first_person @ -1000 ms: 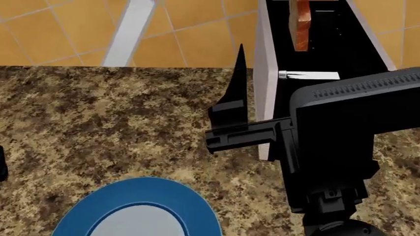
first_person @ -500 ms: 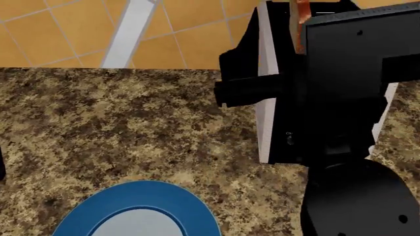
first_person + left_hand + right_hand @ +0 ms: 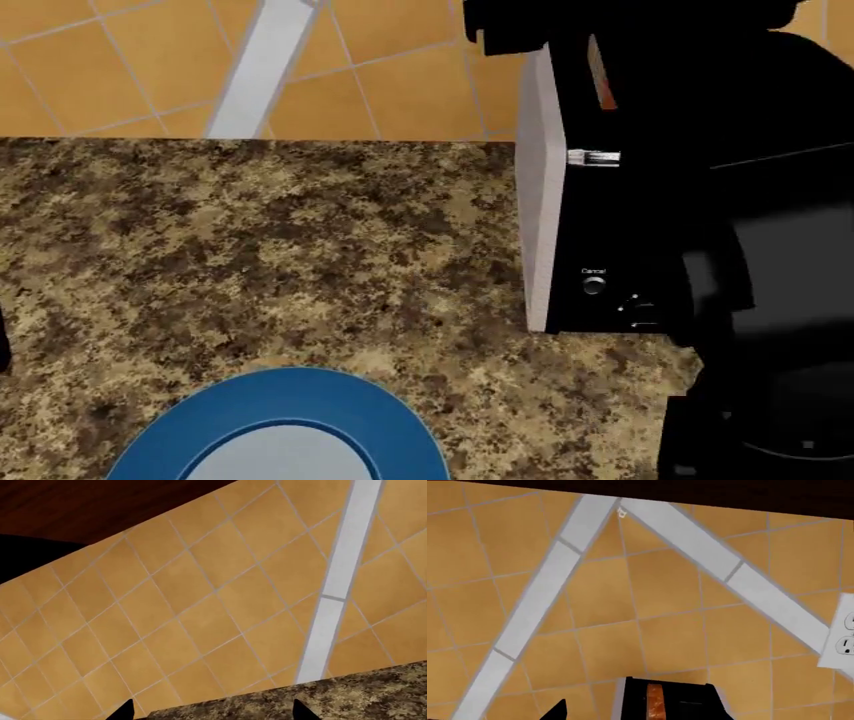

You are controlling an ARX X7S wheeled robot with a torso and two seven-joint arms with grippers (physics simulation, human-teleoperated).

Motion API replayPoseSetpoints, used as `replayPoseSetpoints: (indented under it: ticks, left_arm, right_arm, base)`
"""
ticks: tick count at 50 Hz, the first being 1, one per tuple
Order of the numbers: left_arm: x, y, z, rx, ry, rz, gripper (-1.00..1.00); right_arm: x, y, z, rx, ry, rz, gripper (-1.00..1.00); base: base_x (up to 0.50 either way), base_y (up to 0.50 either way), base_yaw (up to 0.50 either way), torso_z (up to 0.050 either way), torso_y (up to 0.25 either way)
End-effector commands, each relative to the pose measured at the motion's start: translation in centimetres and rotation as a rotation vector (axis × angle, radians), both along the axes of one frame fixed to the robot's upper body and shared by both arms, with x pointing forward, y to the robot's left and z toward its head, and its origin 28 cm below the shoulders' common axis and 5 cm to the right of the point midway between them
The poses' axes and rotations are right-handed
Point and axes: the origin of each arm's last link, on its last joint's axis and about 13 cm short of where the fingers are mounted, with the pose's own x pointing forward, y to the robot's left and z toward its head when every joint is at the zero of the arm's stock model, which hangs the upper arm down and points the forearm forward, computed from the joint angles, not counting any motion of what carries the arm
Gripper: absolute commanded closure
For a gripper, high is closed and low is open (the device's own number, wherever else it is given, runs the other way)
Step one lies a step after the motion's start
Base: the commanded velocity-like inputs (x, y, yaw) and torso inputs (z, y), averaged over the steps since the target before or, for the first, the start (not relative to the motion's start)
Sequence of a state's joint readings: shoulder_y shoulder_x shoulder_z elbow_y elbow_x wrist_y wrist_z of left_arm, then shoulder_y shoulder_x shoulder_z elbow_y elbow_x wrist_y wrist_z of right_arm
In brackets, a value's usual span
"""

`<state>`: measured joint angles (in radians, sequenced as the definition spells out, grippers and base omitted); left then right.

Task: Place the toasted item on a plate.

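The toasted item (image 3: 655, 701) stands upright in a slot of the black toaster (image 3: 684, 700), showing as an orange-brown strip. In the head view only a sliver of the toasted item (image 3: 602, 85) shows beside my right arm (image 3: 761, 250). My right gripper (image 3: 640, 713) hovers over the toaster's top, open, with the slice below and between its fingers and not held. The plate (image 3: 160, 440), blue-rimmed with a pale centre, lies at the counter's near edge. My left gripper (image 3: 213, 712) is open and empty, facing the tiled wall over the counter's back edge.
The toaster (image 3: 574, 230) has a white side panel, a Cancel knob and a lever on its front. Speckled brown granite counter (image 3: 267, 240) spreads between it and the plate. An orange tiled wall (image 3: 134, 60) with white strips rises behind; a wall outlet (image 3: 844, 635) sits to one side.
My right arm has swung up and toward the wall over the toaster. It now covers most of the toaster's top and the slice. The plate has not moved.
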<state>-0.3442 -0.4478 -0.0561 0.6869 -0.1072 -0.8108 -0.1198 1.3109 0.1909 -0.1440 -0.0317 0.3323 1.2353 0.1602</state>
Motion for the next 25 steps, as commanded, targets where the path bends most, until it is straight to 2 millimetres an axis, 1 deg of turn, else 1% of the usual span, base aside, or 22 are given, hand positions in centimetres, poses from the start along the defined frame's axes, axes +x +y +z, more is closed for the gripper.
replayPoseSetpoints:
  ticks: [1,8,16,21,25]
  left_arm:
    - [0.0,0.0,0.1,-0.001,-0.003,-0.004,-1.00]
    - [-0.1,0.0,-0.1,-0.002,-0.001,-0.006,-1.00]
    - [-0.1,0.0,-0.2,-0.005,0.001,-0.006,-1.00]
    - [-0.1,0.0,-0.3,-0.004,0.002,-0.007,-1.00]
    - [-0.1,-0.1,-0.3,-0.004,0.003,-0.013,-1.00]
  right_arm:
    - [2.3,-0.3,1.8,0.005,0.151,-0.027,-1.00]
    - [3.5,-0.5,1.8,0.018,0.224,-0.054,-1.00]
    - [4.3,-1.0,0.7,-0.005,0.298,-0.092,-1.00]
    - [4.6,-1.0,0.4,-0.005,0.329,-0.096,-1.00]
    - [5.5,-1.3,0.1,0.008,0.351,-0.110,-1.00]
  base:
    - [0.00,0.00,0.00,0.000,0.000]
    - [0.00,0.00,0.00,0.000,0.000]
    - [0.00,0.00,0.00,0.000,0.000]
    - [0.00,0.00,0.00,0.000,0.000]
    - [0.00,0.00,0.00,0.000,0.000]
